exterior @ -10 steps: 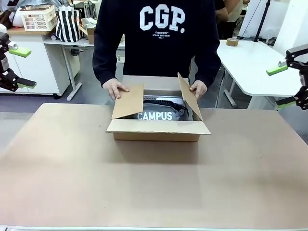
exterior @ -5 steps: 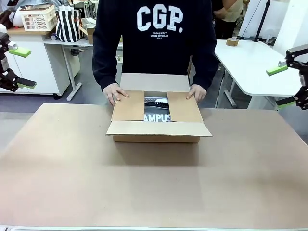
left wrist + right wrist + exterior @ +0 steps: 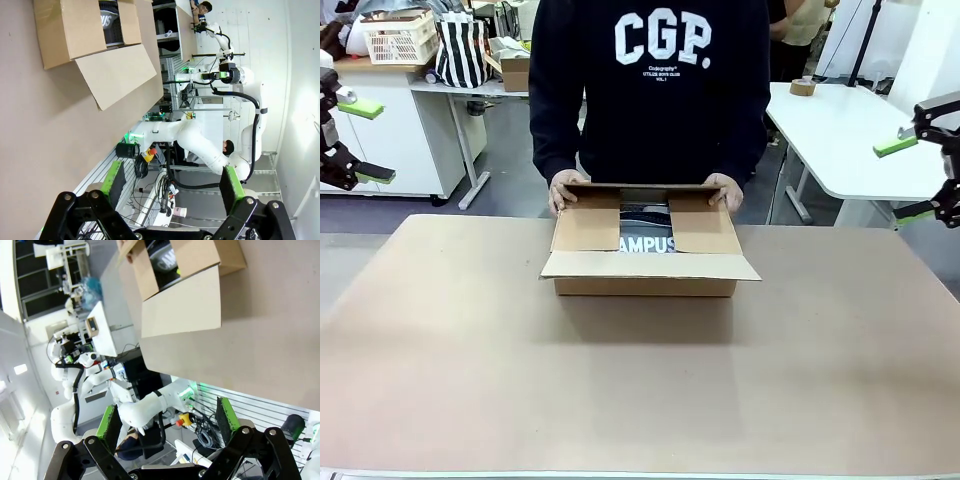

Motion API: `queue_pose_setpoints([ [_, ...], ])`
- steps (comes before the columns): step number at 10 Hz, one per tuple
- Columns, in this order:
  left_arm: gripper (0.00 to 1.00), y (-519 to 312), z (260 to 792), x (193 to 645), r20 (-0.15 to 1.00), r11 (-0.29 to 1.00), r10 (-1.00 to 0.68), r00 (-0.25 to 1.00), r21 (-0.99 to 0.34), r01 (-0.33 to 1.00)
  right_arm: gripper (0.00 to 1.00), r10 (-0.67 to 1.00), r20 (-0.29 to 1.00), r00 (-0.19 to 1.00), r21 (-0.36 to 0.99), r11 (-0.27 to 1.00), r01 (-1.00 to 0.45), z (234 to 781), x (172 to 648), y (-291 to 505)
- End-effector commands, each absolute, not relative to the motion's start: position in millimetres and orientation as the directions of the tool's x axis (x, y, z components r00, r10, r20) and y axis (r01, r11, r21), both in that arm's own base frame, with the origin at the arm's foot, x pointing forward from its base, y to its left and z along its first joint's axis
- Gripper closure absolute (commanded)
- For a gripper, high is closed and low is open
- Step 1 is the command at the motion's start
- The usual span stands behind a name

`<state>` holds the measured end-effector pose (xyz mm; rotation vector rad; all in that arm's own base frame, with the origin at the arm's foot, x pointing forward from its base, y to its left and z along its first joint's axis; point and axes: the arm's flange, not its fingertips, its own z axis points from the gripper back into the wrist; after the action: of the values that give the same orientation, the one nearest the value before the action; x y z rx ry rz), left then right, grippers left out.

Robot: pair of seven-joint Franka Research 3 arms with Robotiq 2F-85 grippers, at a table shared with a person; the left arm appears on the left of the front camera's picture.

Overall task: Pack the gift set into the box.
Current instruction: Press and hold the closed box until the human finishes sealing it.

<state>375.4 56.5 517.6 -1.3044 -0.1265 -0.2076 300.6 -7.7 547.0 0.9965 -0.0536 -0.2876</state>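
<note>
Folded inward since a second ago, both side flaps of the box (image 3: 646, 240) now lie flat, where they earlier stood raised, and the far flap, upright half a second back, is now tipping down toward them under the person's hands: the hand on the left (image 3: 566, 190) and the hand on the right (image 3: 723, 190) grip its far corners. Only the near flap (image 3: 650, 265) is left, jutting out level toward the robot's side. The box sits on the table (image 3: 640, 390) at its far middle, just in front of the person. By my reading the packing itself is done and the closing is well along, with the near flap the last to fold. Neither arm takes part: the left gripper (image 3: 345, 140) hangs off the table's left edge and the right gripper (image 3: 920, 178) off its right, each with its green pads well apart and nothing between them, as both wrist views confirm. For writing, the gap between the side flaps shows a dark item (image 3: 645, 228) with white letters reading "AMPUS", the start of the word hidden under the left flap. The person's dark sweatshirt (image 3: 655, 90) carries "CGP." in large white capitals, with smaller lines beneath that are too small to read.
</note>
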Motion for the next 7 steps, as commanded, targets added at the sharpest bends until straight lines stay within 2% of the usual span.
queue_pose_setpoints([
  [1,0.00,58.2,519.6,372.5,0.196,0.254,-0.096,0.976,-0.943,0.214,0.00,-0.255,-0.085,0.963,0.827,0.521,0.211,548.5,301.3,-9.5],
  [7,0.00,58.2,519.6,372.5,0.196,0.254,-0.096,0.976,-0.943,0.214,0.00,-0.255,-0.085,0.963,0.827,0.521,0.211,548.5,301.3,-9.5],
])
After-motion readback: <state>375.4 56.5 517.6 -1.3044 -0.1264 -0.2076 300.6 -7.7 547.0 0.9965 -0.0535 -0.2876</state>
